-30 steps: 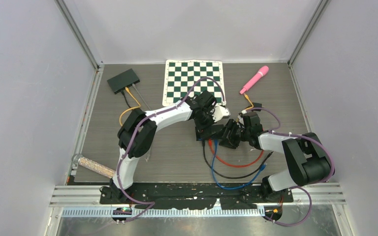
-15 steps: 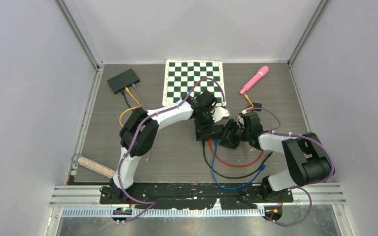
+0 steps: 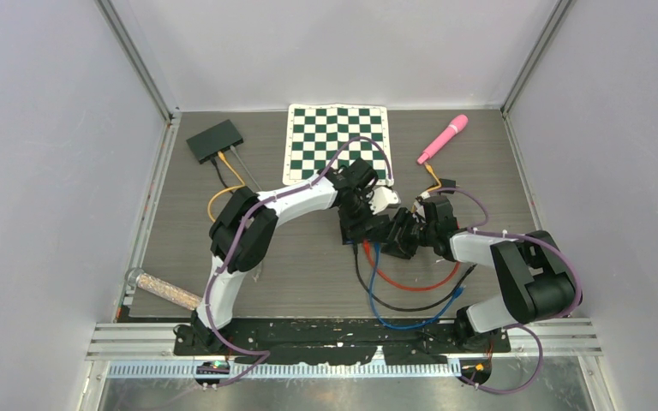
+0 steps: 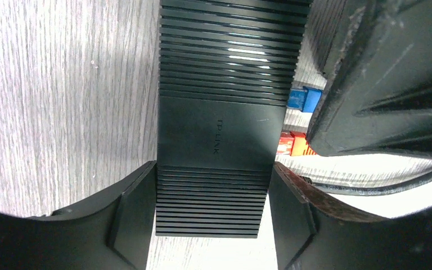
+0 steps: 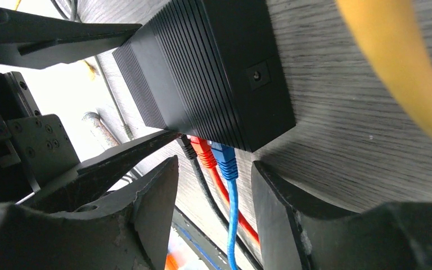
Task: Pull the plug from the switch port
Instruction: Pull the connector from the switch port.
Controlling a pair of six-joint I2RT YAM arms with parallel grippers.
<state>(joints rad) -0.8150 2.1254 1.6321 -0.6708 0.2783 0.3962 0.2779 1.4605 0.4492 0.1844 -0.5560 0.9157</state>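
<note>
The switch (image 4: 216, 129) was seen near the middle of the tabletop, a little toward the right edge, with its ports turned to the near edge. It was gripped by the left end effector (image 4: 212, 180), whose fingers (image 4: 132, 216) were closed against two opposite sides at one end of the body.

Three plugs were seated side by side in the ports: a black plug (image 5: 187, 147), a red plug (image 5: 205, 153) and a blue plug (image 5: 223, 158). Their cables (image 3: 411, 295) were laid in loops toward the near edge.

The right end effector (image 5: 216, 166) was held at the port side with its fingers (image 5: 157, 214) spread apart. The blue plug was framed in the gap between them, with the red plug just beside it. Space was left on either side, and nothing was gripped.

A yellow cable (image 5: 405, 62) was seen crossing the right wrist view close to the lens.

A chessboard (image 3: 338, 141) was laid at the middle of the far edge. A pink rod (image 3: 443, 139) was placed toward the far right corner and a second switch (image 3: 215, 139) toward the far left corner. A tube (image 3: 161, 288) was left by the near left corner.
</note>
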